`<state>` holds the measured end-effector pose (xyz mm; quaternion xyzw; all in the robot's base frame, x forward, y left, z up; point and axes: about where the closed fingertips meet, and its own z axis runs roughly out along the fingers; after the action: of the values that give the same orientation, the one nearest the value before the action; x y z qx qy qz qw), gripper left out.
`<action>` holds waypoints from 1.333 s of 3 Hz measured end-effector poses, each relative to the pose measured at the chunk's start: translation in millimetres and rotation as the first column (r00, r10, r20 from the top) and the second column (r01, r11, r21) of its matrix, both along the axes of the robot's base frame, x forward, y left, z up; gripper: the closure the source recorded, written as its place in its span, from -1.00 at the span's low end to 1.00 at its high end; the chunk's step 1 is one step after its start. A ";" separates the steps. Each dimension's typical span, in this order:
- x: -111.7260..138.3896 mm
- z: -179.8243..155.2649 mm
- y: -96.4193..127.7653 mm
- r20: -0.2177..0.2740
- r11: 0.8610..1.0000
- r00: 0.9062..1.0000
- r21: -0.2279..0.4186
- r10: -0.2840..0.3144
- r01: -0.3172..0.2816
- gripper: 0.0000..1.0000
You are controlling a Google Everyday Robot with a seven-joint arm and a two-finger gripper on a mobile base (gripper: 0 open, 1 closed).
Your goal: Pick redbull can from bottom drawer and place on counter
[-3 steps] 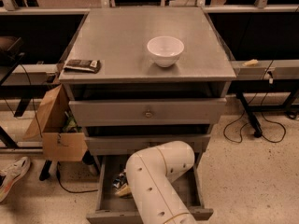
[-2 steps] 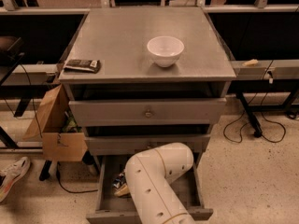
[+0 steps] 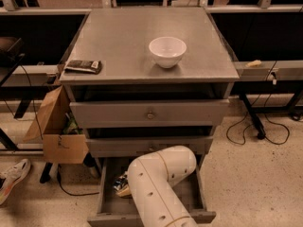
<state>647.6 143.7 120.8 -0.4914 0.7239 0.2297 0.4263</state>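
Observation:
The bottom drawer (image 3: 106, 200) of the grey cabinet is pulled open. My white arm (image 3: 158, 183) bends down into it and covers most of its inside. My gripper (image 3: 121, 185) is down in the drawer at the arm's left edge; only a dark and pale bit of it shows. I cannot make out the redbull can; it is hidden or mixed in with that bit. The counter (image 3: 123, 37) is the flat grey top of the cabinet, above the two shallower drawers.
A white bowl (image 3: 167, 51) stands on the counter, right of middle. A dark flat packet (image 3: 83, 66) lies at its front left corner. A cardboard box (image 3: 54, 131) and a shoe (image 3: 12, 176) are on the floor to the left. Cables (image 3: 258, 131) lie on the right.

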 end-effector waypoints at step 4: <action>5.0 13.8 -21.7 0.035 1.000 0.999 0.012 -0.012 0.011 1.00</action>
<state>652.6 121.9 134.6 -0.4888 0.7176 0.2228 0.4433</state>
